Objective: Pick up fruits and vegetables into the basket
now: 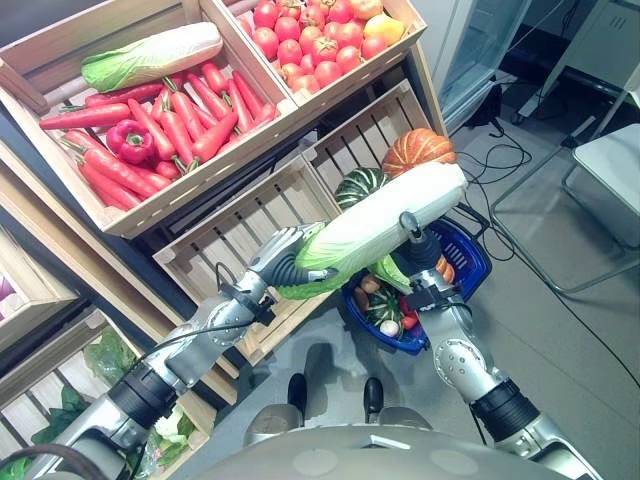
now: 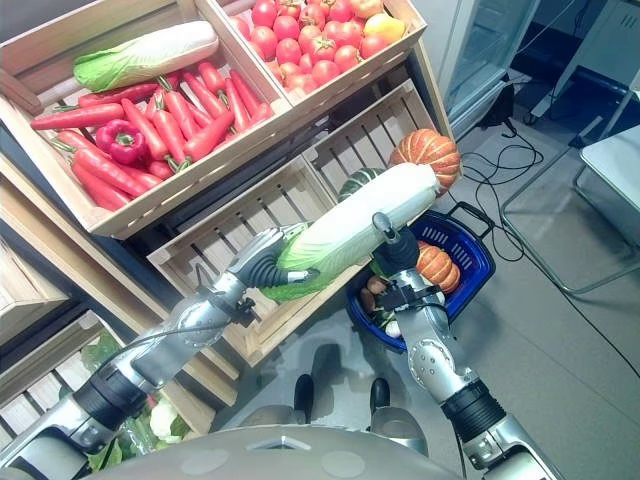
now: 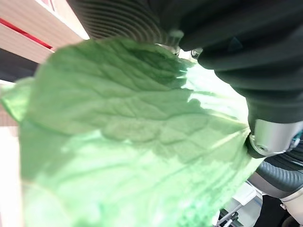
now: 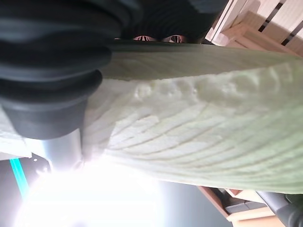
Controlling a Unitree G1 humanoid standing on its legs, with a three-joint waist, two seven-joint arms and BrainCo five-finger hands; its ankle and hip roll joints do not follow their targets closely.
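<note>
Left eye view: a napa cabbage [image 1: 385, 225] is held lengthwise above the blue basket [image 1: 470, 262]. Left hand [image 1: 285, 258] has its fingers curled round the leafy end; right hand [image 1: 422, 252] apparently supports the cabbage from beneath, its fingers partly closed around it. Beside the basket rests an orange pumpkin [image 1: 418, 150].

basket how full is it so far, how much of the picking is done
Partly done. The blue basket already holds several pieces, among them a small orange pumpkin and a striped green squash. In hand: a napa cabbage, carried between the left hand and right hand above the basket, not yet in. Left: red chili peppers, tomatoes, a red pepper and another cabbage in the crates.
</note>
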